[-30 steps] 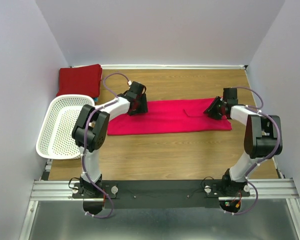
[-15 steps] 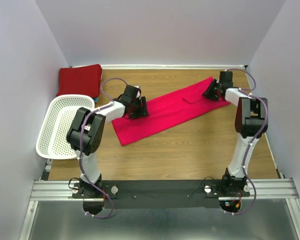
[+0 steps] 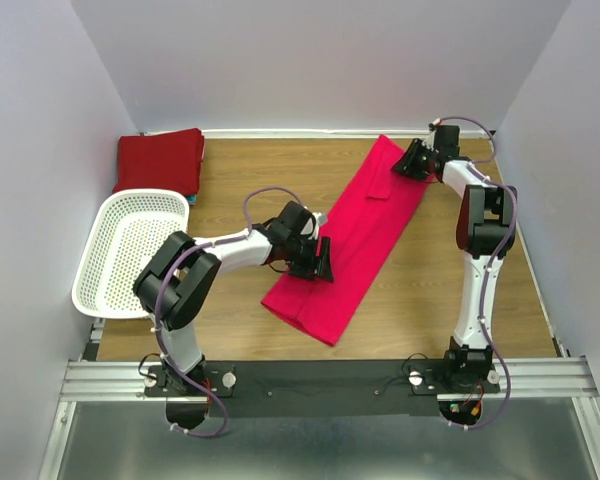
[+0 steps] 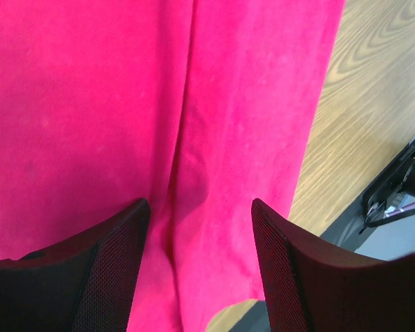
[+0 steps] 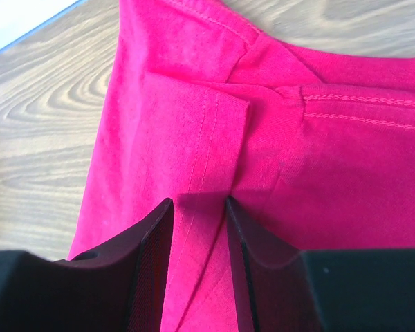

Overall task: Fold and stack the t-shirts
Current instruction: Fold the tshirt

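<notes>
Cloth on the slant here: the crimson-pink shirt [image 3: 352, 235] lies as a long folded strip running diagonally over the wooden table [image 3: 270, 170], from the far right corner down toward the near middle. Well clear of it, the white basket [image 3: 130, 255] sits at the left edge, with the darker red shirt [image 3: 160, 160] folded in the far left corner just behind it. The left arm reaches in past the basket's near corner, and the right arm stretches straight up the right side. From above, both grippers' black fingers show beyond the wrists. The wrist cameras show them closer: the left gripper [image 4: 200, 277] has its fingers spread wide on the cloth, a soft crease running between them. The right gripper [image 5: 199, 228] is drawn in narrow, resting on the fabric just below a stitched, folded-over flap.
</notes>
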Robot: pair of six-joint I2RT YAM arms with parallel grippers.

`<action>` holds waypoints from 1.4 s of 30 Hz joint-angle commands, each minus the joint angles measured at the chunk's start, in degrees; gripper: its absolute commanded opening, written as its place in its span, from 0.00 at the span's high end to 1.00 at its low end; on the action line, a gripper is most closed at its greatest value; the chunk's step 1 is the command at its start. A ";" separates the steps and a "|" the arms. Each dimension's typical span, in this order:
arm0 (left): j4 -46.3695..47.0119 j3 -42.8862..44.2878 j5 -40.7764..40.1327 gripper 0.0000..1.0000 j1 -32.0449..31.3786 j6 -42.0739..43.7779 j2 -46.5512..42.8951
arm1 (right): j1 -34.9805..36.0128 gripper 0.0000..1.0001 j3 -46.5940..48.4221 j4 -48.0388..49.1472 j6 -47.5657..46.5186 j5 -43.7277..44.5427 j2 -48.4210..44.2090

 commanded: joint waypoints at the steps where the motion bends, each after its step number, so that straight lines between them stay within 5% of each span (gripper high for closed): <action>1: -7.74 -0.90 0.80 0.29 -0.37 0.60 -0.61 | 0.88 0.56 0.94 -4.08 -2.10 -3.26 3.90; 10: -8.35 0.43 4.85 0.26 -1.95 4.47 -1.22 | 4.13 0.55 4.28 -4.00 -0.78 -5.64 6.09; 24: -5.29 2.80 8.18 0.25 -1.95 2.02 3.87 | 6.24 0.54 24.40 -3.99 2.73 -10.47 19.01; 28: -4.14 6.57 8.19 0.18 -1.95 0.70 4.05 | 6.15 0.49 28.71 -4.08 2.12 -10.91 19.46; 34: -5.54 11.93 3.01 0.11 -1.34 -0.27 1.24 | 6.15 0.42 20.04 -4.00 -1.04 -9.07 5.78; 42: -6.42 10.81 -9.28 0.11 1.91 -1.24 -7.89 | 6.59 0.40 -8.57 -3.99 -0.97 -9.15 -20.84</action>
